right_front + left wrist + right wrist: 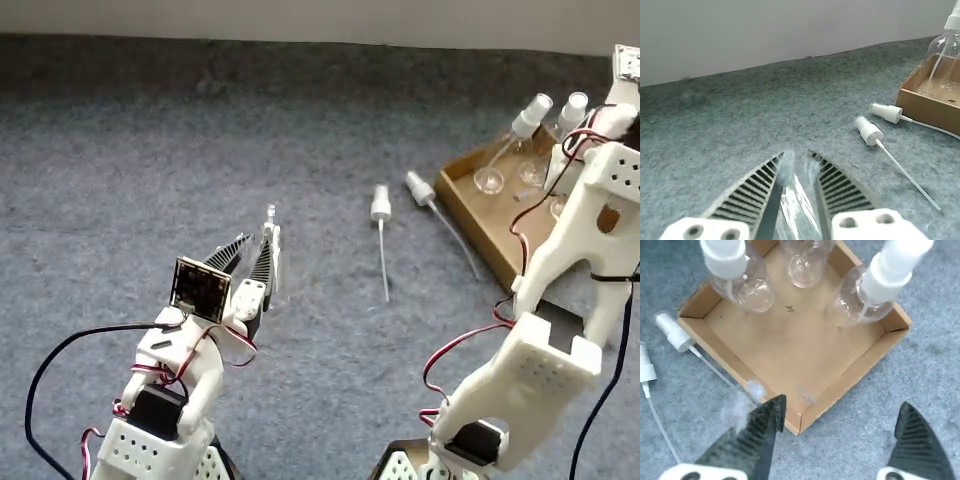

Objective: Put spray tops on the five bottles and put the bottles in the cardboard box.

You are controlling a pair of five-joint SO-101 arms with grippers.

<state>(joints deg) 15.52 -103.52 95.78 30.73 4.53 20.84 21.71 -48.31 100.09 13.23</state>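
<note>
Left jaws clamp a clear plastic bottle (794, 202) upright; right jaws gape wide over the shallow brown cardboard box (790, 342).

Table cover (150, 150): grey cloth, felt-like, matt, fuzzy nap.
Cardboard box (805, 350): brown paperboard, matt, raw cut edges.
Bottles (747, 287): clear, glossy, smooth; likely plastic, glass not excluded.
Spray tops (380, 205): white plastic, smooth, slight sheen; dip tubes translucent.
Left gripper (797, 159), right gripper (842, 407): fingers (760, 435) black plastic, ribbed, matt; bodies white plastic, matt. Grey fluff clinging to one right finger.
Arm shells (545, 370): white plastic, matt, perforated.
</note>
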